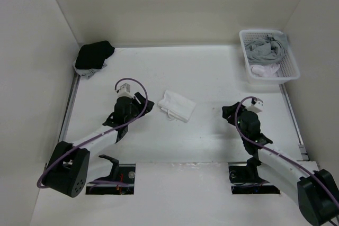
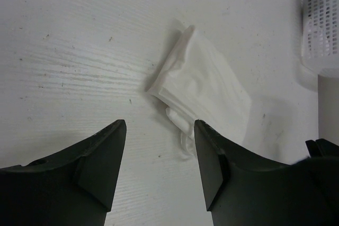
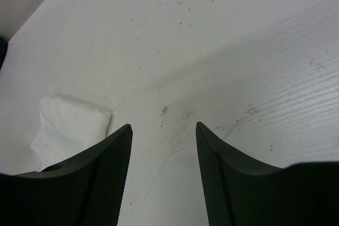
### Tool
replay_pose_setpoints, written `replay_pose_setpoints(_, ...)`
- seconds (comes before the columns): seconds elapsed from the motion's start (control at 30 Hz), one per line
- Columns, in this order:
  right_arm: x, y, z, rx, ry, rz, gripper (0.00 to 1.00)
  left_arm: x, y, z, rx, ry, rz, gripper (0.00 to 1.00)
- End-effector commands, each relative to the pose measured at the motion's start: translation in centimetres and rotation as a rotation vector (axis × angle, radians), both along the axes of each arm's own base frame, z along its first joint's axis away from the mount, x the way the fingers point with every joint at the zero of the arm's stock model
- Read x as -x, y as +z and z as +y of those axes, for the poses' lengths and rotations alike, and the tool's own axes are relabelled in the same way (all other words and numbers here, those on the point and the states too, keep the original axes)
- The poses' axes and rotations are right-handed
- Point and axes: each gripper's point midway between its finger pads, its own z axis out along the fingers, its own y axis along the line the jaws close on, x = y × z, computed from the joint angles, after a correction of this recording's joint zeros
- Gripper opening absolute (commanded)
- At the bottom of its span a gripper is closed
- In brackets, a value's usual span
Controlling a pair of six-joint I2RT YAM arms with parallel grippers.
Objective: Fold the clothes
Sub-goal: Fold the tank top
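— Between the two arms, near the middle of the table [image 1: 212,72], what is lying there?

— A white garment [image 1: 176,105] [image 2: 204,91] [image 3: 69,128], flat on the surface as a small, layered, roughly rectangular packet. A thin strap [image 2: 183,136] loops out from the edge facing the arms.

— How would it handle?

— Likely very light, thin and limp. The stacked edges look free to slide apart, so a careless drag could undo the layers. Nothing about it looks fragile, but white cloth on a white top is hard to read.

— Where should it be taken hold of?

— Probably at a corner or along the layered edge, pinching through every layer at once. The strap alone would only let the rest dangle.

— And the arms?

— The left gripper [image 1: 144,104] [image 2: 159,130] sits just beside the packet with its jaws spread and nothing between them. The right gripper [image 1: 229,112] [image 3: 164,130] is well apart on the other side, also spread and empty.

— Anything else in the scene?

— A basket [image 1: 294,72] of grey clothes [image 1: 267,46] is in the far right corner, and a black bundle [image 1: 94,54] is in the far left.
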Motion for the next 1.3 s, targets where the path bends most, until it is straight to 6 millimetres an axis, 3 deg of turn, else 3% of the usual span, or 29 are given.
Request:
replay_pose_setpoints(0.0,-1.1,2.4,0.4,-0.039,-0.004,-0.071,0.56,-1.3,2.0,-0.3,0.003,-0.002,-0.066,0.53)
replay_pose_setpoints(0.1,-1.2,2.4,0.4,-0.038,-0.006,-0.068,0.56,-1.4,2.5,-0.4,0.009,-0.012,-0.077,0.53)
replay_pose_setpoints(0.17,-1.2,2.4,0.5,-0.032,0.000,-0.066,0.48,-1.4,3.2,-0.8,0.018,-0.013,-0.100,0.52)
replay_pose_setpoints(0.27,-1.3,2.3,0.5,-0.024,0.002,-0.062,0.16,-1.8,5.1,-3.0,0.041,-0.057,-0.145,0.46)
replay_pose_setpoints(0.33,-1.4,2.4,0.6,-0.022,0.007,-0.059,0.03,-2.0,5.9,-4.9,0.046,-0.105,-0.171,0.40)
replay_pose_setpoints(0.43,-1.3,2.5,1.0,-0.011,0.021,-0.062,0.00,-2.3,6.2,-7.9,0.038,-0.177,-0.190,0.16)
replay_pose_setpoints(0.53,-1.3,2.6,1.8,-0.007,0.052,-0.062,0.00,-3.0,5.5,-9.8,0.036,-0.217,-0.160,0.05)
replay_pose_setpoints(0.63,-1.1,3.9,4.3,-0.031,0.136,-0.087,0.00,-3.8,4.8,-10.7,0.039,-0.224,-0.142,0.04)
replay_pose_setpoints(0.8,-1.8,7.3,11.2,-0.071,0.330,-0.106,0.03,-5.0,2.6,-11.0,0.029,-0.222,-0.086,0.04)
replay_pose_setpoints(0.9,-3.0,7.4,14.5,-0.068,0.398,-0.087,0.03,-5.6,0.4,-10.5,-0.009,-0.208,-0.048,0.05)
replay_pose_setpoints(1.1,-4.3,4.8,20.3,-0.099,0.515,-0.012,0.03,-6.6,-1.5,-8.4,-0.023,-0.122,-0.029,0.07)
replay_pose_setpoints(1.27,-4.8,1.3,22.3,-0.132,0.543,0.064,0.03,-7.0,-2.8,-6.6,-0.006,-0.046,-0.015,0.08)
